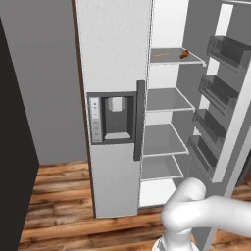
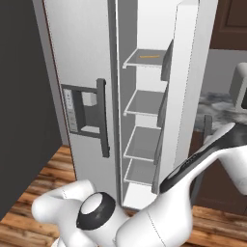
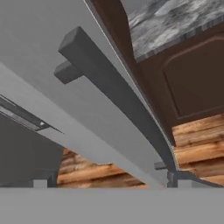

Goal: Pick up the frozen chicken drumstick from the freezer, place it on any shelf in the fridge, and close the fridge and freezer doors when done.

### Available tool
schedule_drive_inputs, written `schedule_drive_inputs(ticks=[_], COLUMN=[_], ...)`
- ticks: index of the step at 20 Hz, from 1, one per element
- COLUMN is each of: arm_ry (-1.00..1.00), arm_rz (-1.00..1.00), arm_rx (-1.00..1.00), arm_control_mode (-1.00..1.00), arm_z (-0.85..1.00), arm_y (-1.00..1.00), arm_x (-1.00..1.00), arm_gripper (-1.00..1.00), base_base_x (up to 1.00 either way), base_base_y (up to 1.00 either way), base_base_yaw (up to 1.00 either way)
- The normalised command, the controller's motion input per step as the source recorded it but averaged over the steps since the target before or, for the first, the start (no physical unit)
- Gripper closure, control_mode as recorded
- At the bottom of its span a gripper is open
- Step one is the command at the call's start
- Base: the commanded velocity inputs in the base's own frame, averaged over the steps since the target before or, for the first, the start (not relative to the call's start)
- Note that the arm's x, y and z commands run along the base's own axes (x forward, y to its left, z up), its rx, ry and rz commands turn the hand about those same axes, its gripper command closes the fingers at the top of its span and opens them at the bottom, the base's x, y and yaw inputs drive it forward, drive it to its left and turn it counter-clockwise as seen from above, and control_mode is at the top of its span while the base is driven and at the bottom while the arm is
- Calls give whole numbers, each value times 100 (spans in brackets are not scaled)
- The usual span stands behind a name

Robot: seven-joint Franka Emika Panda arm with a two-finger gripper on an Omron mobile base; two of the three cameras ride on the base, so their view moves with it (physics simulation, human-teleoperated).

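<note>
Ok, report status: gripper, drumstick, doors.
Gripper open, empty, at fridge door handle. Drumstick on top fridge shelf. Freezer door shut; fridge door open.

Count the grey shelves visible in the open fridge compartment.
4, stacked: the top shelf holding the drumstick, second shelf, third shelf, bottom shelf. Any above the frame are hidden.
</note>
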Motion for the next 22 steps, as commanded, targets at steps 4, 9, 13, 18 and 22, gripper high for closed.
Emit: schedule_drive_inputs(ticks=[4,9,13,18,22], arm_ry=[-5,-7,-9,-3,-1], arm_rz=[0,0,0,0,0], arm_rx=[0,-5,-7,0,0], arm_control_mode=[-100,-100,-100,-100,-100], arm_z=[-8,-24,-29,-13,-2], arm_y=[-14,-24,-36,-49,-50], arm_x=[7,15,32,37,37], arm_gripper=[-100,-100,-100,-100,-100], base_base_x=[0,0,0,0,0], base_base_y=[0,0,0,0,0], base_base_yaw=[0,0,0,0,0])
